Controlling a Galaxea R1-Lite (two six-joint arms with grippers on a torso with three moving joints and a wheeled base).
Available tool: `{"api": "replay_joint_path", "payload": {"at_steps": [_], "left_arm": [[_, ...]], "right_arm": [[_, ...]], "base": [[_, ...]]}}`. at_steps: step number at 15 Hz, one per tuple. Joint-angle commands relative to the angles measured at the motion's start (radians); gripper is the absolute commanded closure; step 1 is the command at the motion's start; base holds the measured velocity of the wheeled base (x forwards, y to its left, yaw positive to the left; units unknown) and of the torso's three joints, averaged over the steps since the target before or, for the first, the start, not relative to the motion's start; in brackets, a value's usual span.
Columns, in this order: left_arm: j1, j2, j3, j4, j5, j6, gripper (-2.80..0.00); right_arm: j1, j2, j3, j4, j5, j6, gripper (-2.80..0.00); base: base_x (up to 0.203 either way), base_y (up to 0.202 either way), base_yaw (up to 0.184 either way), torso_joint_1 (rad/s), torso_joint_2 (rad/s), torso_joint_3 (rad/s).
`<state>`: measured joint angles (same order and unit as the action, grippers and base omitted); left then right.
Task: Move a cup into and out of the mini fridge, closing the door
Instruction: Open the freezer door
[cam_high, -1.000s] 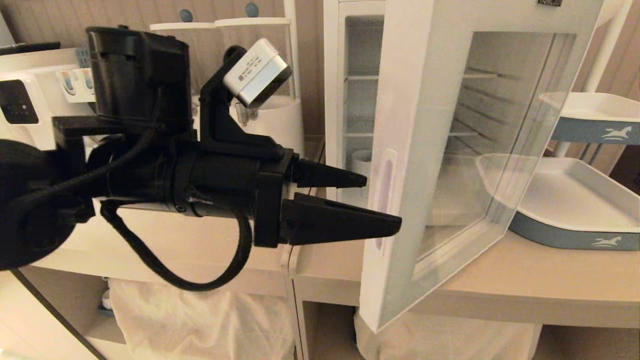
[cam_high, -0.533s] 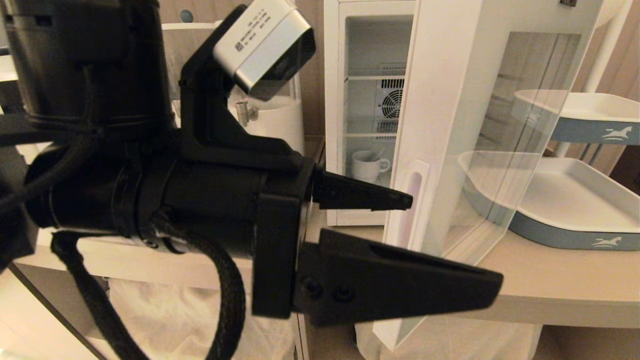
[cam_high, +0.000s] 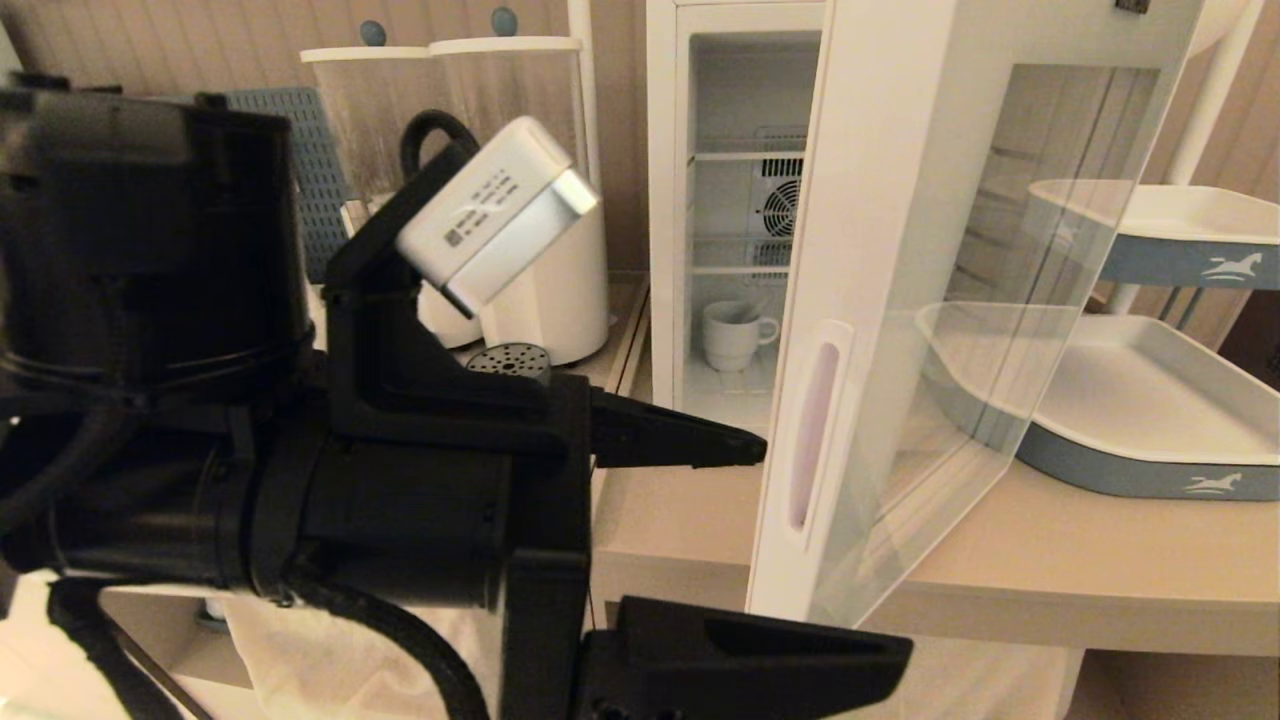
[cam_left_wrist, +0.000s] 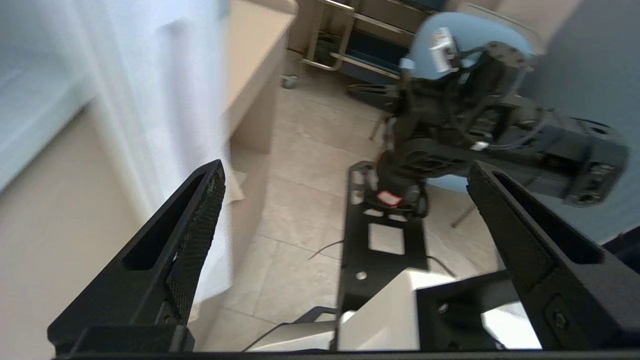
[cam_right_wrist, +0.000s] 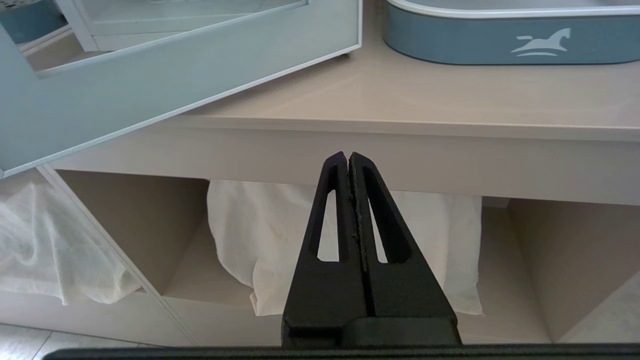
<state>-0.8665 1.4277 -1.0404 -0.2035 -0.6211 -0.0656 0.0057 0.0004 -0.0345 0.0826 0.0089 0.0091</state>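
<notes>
Left gripper (cam_high: 830, 550) fingers spread wide and empty, now pulled back off the door (cam_high: 900, 300), which has swung wide open. The cup (cam_high: 735, 335) sits on the mini fridge (cam_high: 665, 200) floor, near the table's (cam_high: 1050, 570) back edge. Right gripper (cam_right_wrist: 350, 165) pinched shut, parked below the table's front edge. Reach-in looks next.

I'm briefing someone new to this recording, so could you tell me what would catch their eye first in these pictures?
The bulky black left gripper fills the head view's left foreground, jaws wide apart and empty. Behind it the white boxy mini fridge stands with its glass-windowed door swung open, and a small white ceramic mug sits on its floor. The right gripper is shut, parked below the beige counter's edge.
</notes>
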Motion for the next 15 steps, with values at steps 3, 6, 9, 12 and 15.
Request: {"api": "replay_joint_path", "payload": {"at_steps": [3, 6, 9, 12, 15], "left_arm": [[0.054, -0.012, 0.019, -0.004, -0.005, 0.029, -2.8], [0.057, 0.03, 0.015, -0.028, -0.007, 0.036, -2.8], [0.059, 0.141, -0.012, -0.111, -0.039, 0.039, -2.8], [0.06, 0.208, -0.044, -0.139, -0.076, 0.057, -2.8], [0.058, 0.238, -0.052, -0.165, -0.082, 0.071, -2.8]], "right_arm": [[0.0, 0.001, -0.001, 0.003, 0.0, 0.0, 0.0], [0.0, 0.0, -0.001, 0.003, 0.0, 0.0, 0.0], [0.0, 0.001, -0.001, 0.003, 0.0, 0.0, 0.0], [0.0, 0.001, -0.001, 0.003, 0.0, 0.0, 0.0], [0.0, 0.001, -0.001, 0.003, 0.0, 0.0, 0.0]], "base": [[0.0, 0.0, 0.0, 0.0, 0.0, 0.0], [0.0, 0.0, 0.0, 0.0, 0.0, 0.0], [0.0, 0.0, 0.0, 0.0, 0.0, 0.0], [0.0, 0.0, 0.0, 0.0, 0.0, 0.0], [0.0, 0.0, 0.0, 0.0, 0.0, 0.0]]}}
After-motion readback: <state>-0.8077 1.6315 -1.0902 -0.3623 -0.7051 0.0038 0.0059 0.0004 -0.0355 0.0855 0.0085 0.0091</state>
